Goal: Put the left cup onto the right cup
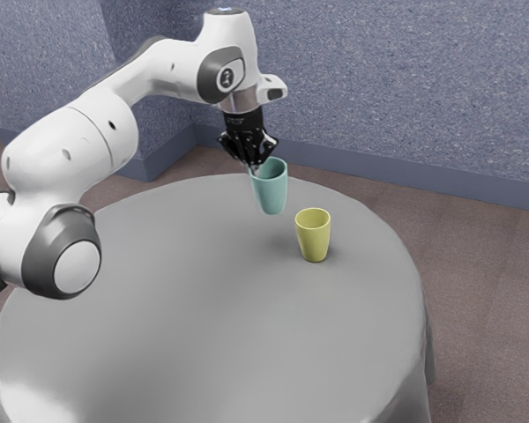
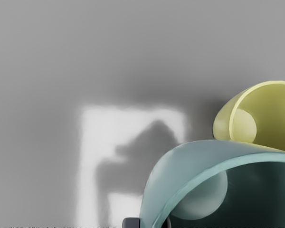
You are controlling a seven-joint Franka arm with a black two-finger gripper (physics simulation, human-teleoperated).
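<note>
Table [image 1: 203, 335] comes first, round and grey, carrying the whole scene with wide bare space toward the viewer. The white arm [image 1: 79, 150] is next, coming in from the exterior view's left and bending over the far part of the top so that its hand points almost straight down. The teal cup [image 1: 271, 189], the one to be moved, hangs clear of the table under that hand, mouth up and slightly tilted. It is held high enough that its base looks to be near the level of the other cup's rim, which is what a stacking move calls for. The yellow cup [image 1: 313, 234] stands upright on the table just beside it, toward the exterior view's right and nearer the viewer. It is the target and sits untouched, apart from the teal cup. In the wrist view the teal cup's rim [image 2: 194, 161] curves close under the hand and the yellow cup [image 2: 256, 114] lies just beyond it, open mouth visible, so the two are near but not yet lined up. The black gripper's fingers are pinched on the teal cup's wall at the rim, apparently one inside and one outside. This grip leaves the cup's base free to drop into the yellow one.
</note>
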